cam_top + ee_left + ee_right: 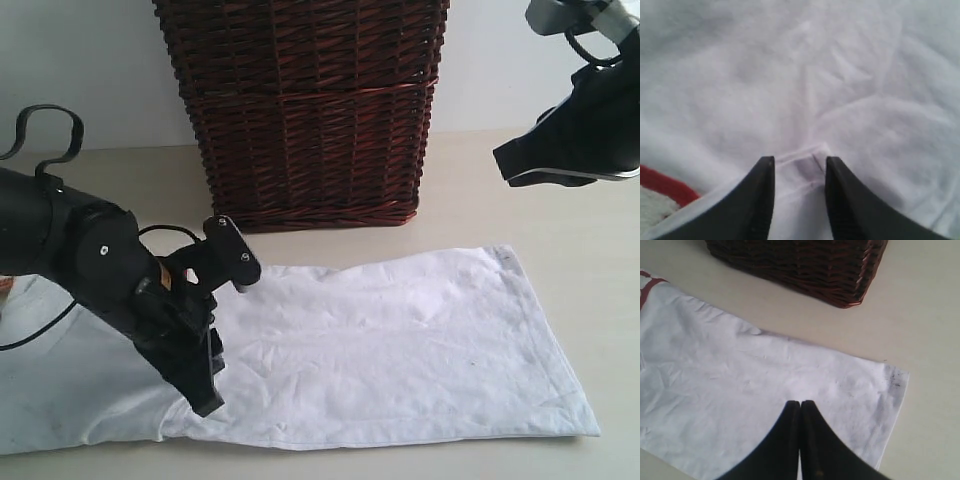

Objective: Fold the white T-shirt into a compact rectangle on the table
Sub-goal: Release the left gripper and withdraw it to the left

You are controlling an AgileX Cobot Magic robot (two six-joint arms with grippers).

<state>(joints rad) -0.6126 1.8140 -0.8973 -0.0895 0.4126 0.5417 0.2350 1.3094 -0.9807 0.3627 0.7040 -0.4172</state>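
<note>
The white T-shirt (400, 340) lies as a long flat strip across the table (570, 230), its hem end to the right. My left gripper (207, 400) points down onto its left part. In the left wrist view this gripper (799, 172) is open, with a stitched hem corner of the T-shirt (850, 75) lying between its black fingers (760, 195). Red-outlined lettering (665, 186) shows beside them. My right gripper (512, 165) hangs high at the upper right, off the cloth. Its jaws (800, 406) are shut and empty above the T-shirt (740, 385).
A tall dark brown wicker basket (310, 110) stands on the table just behind the shirt's middle, also seen as the basket (805, 265) in the right wrist view. Bare tabletop (930, 315) runs along the shirt's right end and front.
</note>
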